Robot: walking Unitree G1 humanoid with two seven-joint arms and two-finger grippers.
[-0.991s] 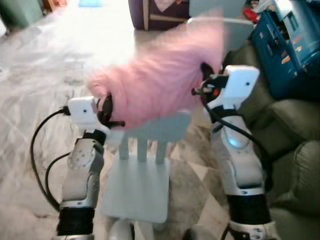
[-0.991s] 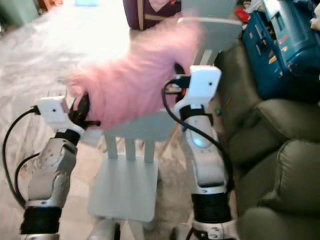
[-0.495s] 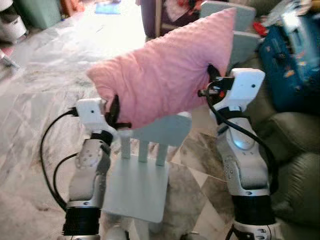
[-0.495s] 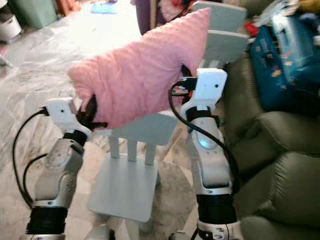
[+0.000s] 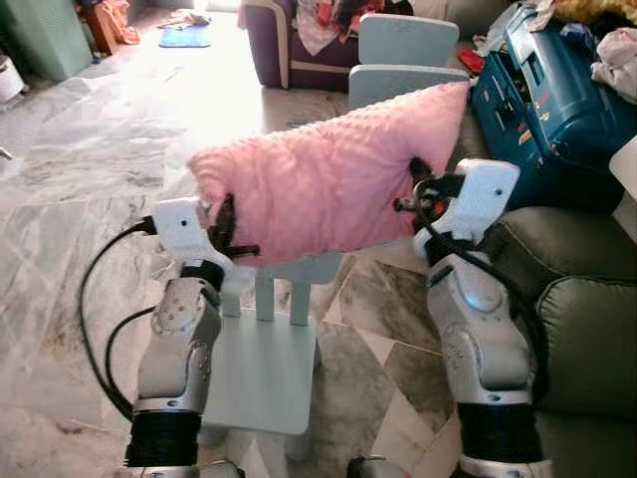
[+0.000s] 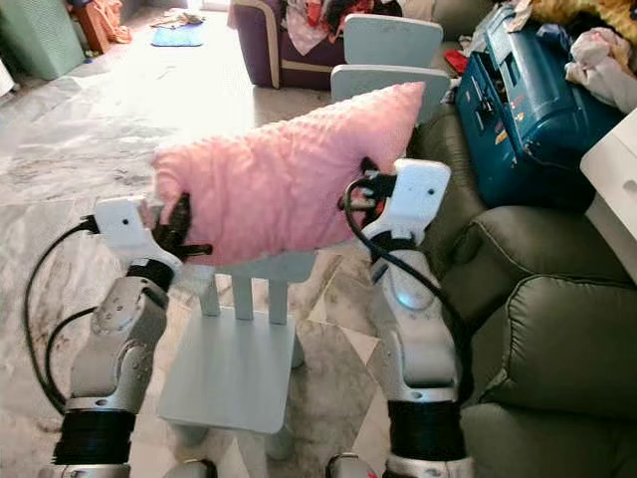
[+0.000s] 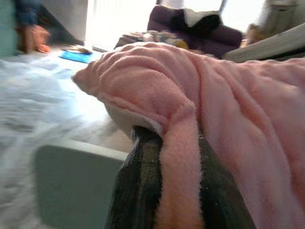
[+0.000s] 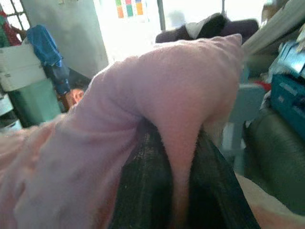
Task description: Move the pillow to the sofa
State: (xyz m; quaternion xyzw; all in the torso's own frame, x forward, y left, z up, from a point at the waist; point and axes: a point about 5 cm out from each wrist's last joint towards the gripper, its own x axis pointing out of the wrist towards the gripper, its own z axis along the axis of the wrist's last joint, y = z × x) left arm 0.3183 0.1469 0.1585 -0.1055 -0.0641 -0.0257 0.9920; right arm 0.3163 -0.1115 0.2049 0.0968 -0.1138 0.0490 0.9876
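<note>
Left eye view: pink pillow (image 5: 328, 174) held up in the air between the 2 arms, above the back of a pale blue chair (image 5: 264, 354). Long axis runs roughly left-right, the right end higher. Left pincer (image 5: 221, 224) clamps the lower left corner; right pincer (image 5: 423, 189) clamps the right edge, below the raised corner. The dark green sofa (image 5: 577, 299) lies to the robot's right, just beside the right arm.

Right eye view: same layout. The sofa seat sits lower than the pillow and on the right-arm side; a blue case (image 6: 523, 100) rests at its far end. Judgement: the coming move is a carry rightward, so the pillow's right end leads and the right arm is the nearer one to the cushions.

Left wrist view: the 2 black fingers (image 7: 138, 186) are closed to a narrow gap, with a fold of the pillow's fabric pinched between them.

Right wrist view: same state, fingers (image 8: 145, 191) nearly together around a fold of pillow. Sofa is visible past the grip, off to one side.
</note>
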